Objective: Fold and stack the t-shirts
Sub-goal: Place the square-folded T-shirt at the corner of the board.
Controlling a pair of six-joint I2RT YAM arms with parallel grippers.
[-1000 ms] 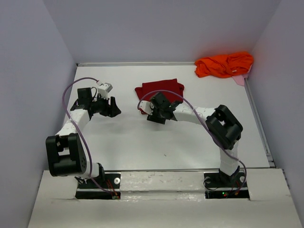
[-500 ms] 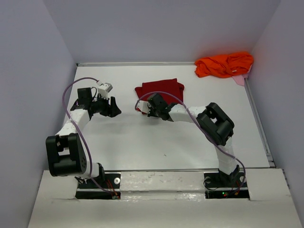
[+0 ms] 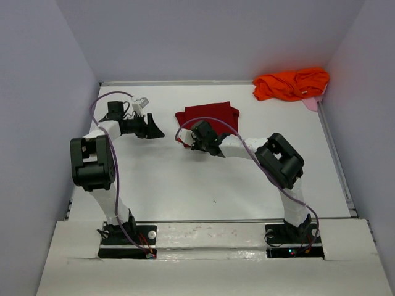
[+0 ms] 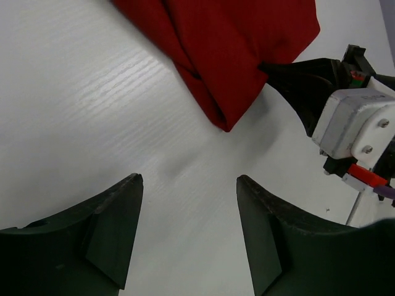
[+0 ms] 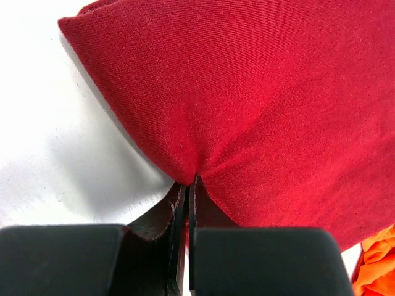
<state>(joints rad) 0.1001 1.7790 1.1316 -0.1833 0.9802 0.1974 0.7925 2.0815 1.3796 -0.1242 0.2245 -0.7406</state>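
The dark red t-shirt (image 3: 207,115) lies folded on the white table (image 3: 185,185), in the middle toward the back. My right gripper (image 3: 187,137) is at its near left edge, shut on a pinch of the red t-shirt (image 5: 259,92), with cloth bunched at my fingertips (image 5: 191,182). My left gripper (image 3: 155,129) hovers open just left of that shirt, nothing between its fingers (image 4: 188,182). In the left wrist view the shirt's corner (image 4: 222,55) lies ahead of them on the table, and the right gripper's dark fingers (image 4: 299,80) meet the cloth. The orange t-shirt (image 3: 291,83) lies crumpled at the back right corner.
A pink piece of cloth (image 3: 311,103) peeks out under the orange t-shirt. Grey walls close in the table on the left, back and right. The right arm's elbow (image 3: 281,160) stands over the table's right half, and purple cables loop off both arms.
My right gripper has shut on the red t-shirt's near left edge. My left arm has reached farther back, and its open gripper has moved back and right, closer to the shirt.
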